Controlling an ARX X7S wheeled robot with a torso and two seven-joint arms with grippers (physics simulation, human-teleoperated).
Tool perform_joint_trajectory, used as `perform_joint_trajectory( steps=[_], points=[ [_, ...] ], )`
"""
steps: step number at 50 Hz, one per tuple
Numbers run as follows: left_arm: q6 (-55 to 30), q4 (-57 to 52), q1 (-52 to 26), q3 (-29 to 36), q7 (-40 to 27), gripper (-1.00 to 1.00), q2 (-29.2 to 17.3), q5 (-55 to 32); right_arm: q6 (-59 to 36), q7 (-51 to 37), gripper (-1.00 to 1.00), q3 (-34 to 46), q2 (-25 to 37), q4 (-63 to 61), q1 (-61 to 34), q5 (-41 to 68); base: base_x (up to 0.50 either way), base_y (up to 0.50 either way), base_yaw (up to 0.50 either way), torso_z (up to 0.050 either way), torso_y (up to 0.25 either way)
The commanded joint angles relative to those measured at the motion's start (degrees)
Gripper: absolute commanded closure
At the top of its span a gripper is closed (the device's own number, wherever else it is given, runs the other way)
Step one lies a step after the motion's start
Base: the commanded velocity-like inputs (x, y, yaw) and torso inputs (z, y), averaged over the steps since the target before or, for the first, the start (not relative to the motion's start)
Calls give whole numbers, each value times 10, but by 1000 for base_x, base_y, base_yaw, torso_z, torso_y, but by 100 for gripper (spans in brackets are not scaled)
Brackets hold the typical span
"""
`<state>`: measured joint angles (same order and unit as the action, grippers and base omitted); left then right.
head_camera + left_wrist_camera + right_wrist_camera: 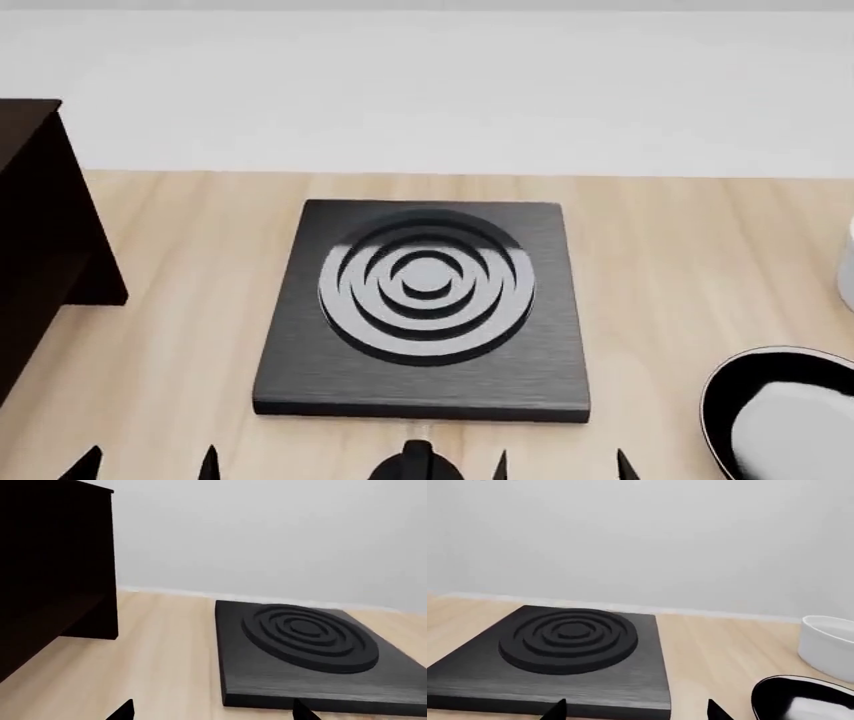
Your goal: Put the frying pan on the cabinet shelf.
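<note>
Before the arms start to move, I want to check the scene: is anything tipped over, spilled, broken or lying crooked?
Nothing stands out. The burner plate lies flat and square on the wooden table, the frying pan sits upright at the right front edge, the white bowl stands upright beyond it, and the cabinet stands straight at the left. No spill or damage shows.

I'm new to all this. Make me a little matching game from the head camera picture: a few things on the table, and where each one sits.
Things:
1. frying pan
2. burner plate
3. cabinet
4. white bowl

Places:
A. middle of the table
B. left edge of the view
C. lower right corner
D. right edge, beyond the pan

Pairs: 1-C, 2-A, 3-B, 4-D
</note>
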<state>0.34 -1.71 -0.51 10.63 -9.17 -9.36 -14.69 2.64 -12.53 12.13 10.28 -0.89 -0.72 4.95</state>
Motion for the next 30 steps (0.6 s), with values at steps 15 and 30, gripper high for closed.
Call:
perform_joint_trajectory(
  steps=[15,30],
  points=[
    [-6,1,-1,6,-13,-100,-6,-10,-7,-8,-100,9,6,-4,1,7,450,0,0,0,0],
    [-42,-8,8,-84,81,-100,72,60,-21,85,-100,-88,-77,-1,9,-79,27,0,0,0,0]
  ],
)
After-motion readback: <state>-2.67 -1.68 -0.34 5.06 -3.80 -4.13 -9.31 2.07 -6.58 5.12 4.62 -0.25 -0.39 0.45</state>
